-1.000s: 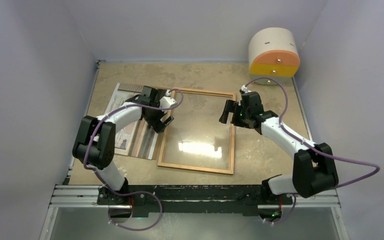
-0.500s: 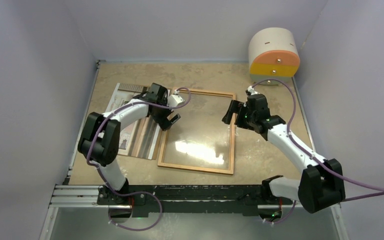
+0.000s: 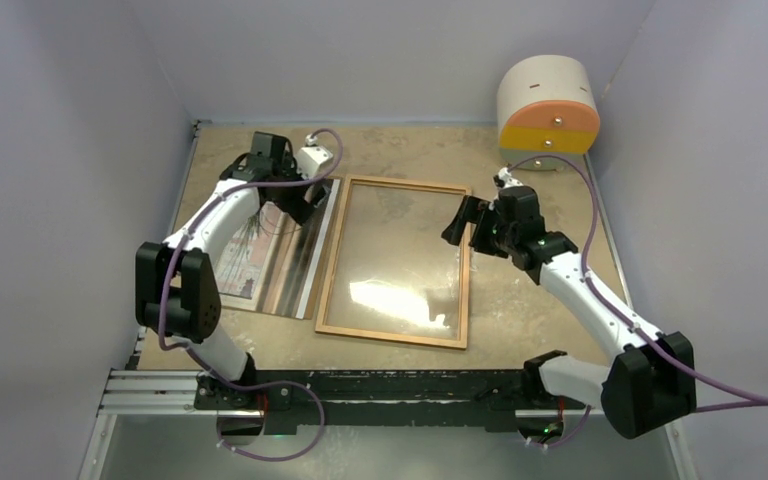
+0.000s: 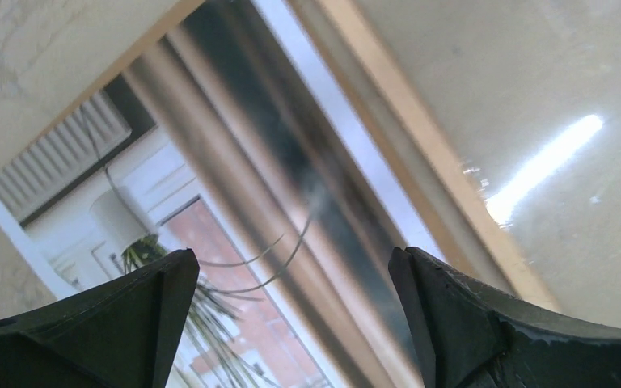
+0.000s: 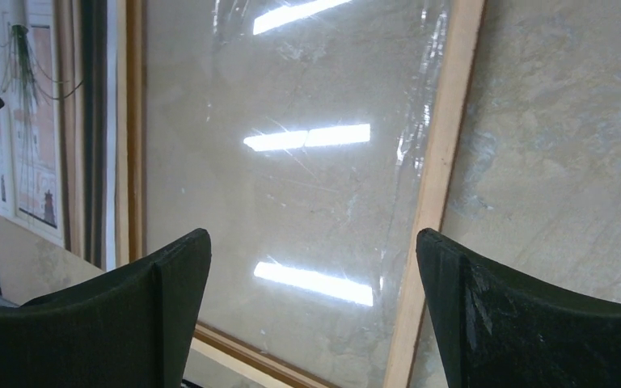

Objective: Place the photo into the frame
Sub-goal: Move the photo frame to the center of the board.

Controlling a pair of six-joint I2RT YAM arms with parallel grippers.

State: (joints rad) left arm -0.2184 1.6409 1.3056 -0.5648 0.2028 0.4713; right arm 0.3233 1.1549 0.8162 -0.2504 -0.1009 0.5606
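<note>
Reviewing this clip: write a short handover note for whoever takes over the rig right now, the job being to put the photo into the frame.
Left end effector: open, empty, hovering over the large glossy print of a pale room with a plant, near the side that faces the frame.
Right end effector: open, empty, above the right rail of the thin orange-brown wooden picture frame.
Print: lies flat just left of the frame, outside it.
Frame: lies flat, with nothing on its clear pane.
Done: nothing is placed yet.
Left: grasp the print and lay it in the frame.
</note>
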